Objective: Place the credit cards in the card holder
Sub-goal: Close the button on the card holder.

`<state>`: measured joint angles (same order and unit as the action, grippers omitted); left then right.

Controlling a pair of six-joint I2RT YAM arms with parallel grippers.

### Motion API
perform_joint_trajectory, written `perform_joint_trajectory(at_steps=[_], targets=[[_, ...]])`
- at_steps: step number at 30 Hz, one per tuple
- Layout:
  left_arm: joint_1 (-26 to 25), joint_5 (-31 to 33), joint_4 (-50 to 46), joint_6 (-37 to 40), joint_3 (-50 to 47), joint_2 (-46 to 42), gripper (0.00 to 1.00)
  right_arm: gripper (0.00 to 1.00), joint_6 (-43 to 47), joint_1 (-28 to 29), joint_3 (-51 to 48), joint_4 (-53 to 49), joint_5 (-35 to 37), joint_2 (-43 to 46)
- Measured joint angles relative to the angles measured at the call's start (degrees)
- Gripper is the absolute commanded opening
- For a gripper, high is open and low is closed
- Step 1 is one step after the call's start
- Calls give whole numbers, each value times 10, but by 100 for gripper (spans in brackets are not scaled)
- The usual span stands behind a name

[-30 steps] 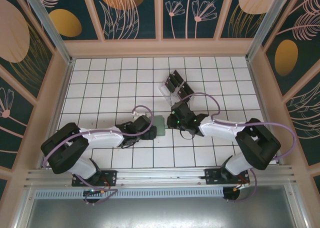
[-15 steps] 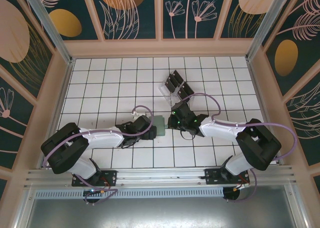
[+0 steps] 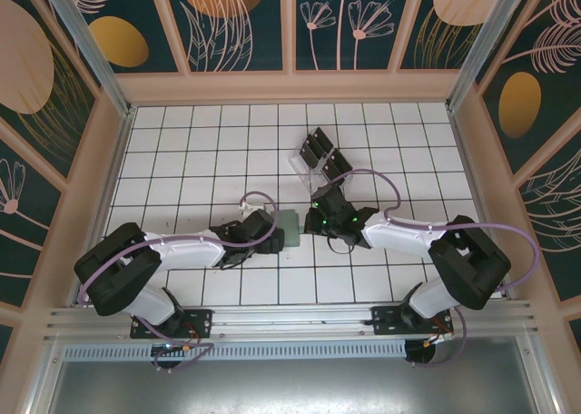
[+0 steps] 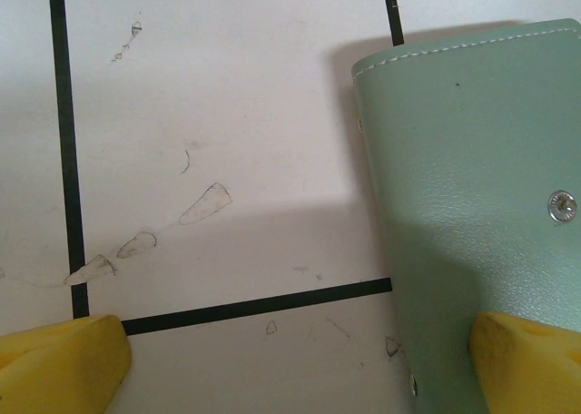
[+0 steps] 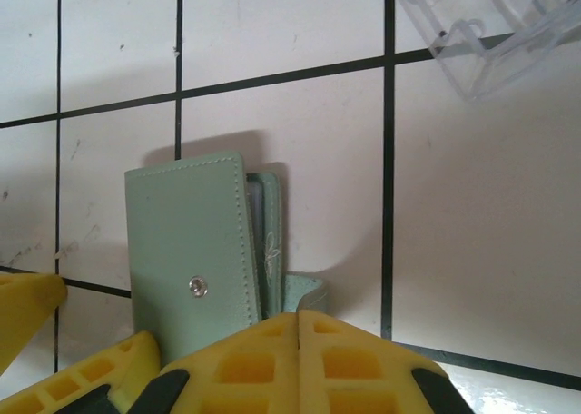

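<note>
The grey-green card holder (image 3: 289, 221) lies on the tiled floor between my two grippers. In the left wrist view the card holder (image 4: 463, 160) fills the right side, snap stud showing. My left gripper (image 4: 300, 369) is open wide, and one of its yellow fingers (image 4: 526, 364) overlaps the holder's near edge. My right gripper (image 5: 298, 328) is shut, with the holder's small raised flap (image 5: 309, 291) pinched at its fingertips. The holder's body (image 5: 186, 241) lies just beyond. Black credit cards (image 3: 316, 147) stand in a clear rack behind the right gripper.
The clear plastic slotted rack (image 5: 490, 33) sits one tile beyond the holder, at the upper right of the right wrist view. Pale wooden walls (image 3: 290, 85) ring the white tiled floor (image 3: 200, 151). Both arms stretch low toward the middle.
My right gripper's jaws have closed fully and it has stayed in place at the card holder. The left arm has stayed still.
</note>
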<state>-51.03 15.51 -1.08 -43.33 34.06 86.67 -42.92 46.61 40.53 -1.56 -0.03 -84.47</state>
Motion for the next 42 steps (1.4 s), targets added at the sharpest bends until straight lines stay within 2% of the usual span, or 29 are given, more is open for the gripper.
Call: perform_joint_trajectory(at_steps=[9, 19, 32, 42], targets=[[0, 0, 1, 0, 0, 0, 98, 0, 0, 2, 4, 31, -34, -5], [0, 0, 8, 2, -4, 0, 98, 0, -11, 3, 11, 74, -64, -53], [0, 2, 20, 3, -12, -1, 98, 0, -16, 7, 33, 94, -82, -101], [0, 2, 20, 7, -12, -1, 98, 0, -23, 7, 34, 97, -85, -102]])
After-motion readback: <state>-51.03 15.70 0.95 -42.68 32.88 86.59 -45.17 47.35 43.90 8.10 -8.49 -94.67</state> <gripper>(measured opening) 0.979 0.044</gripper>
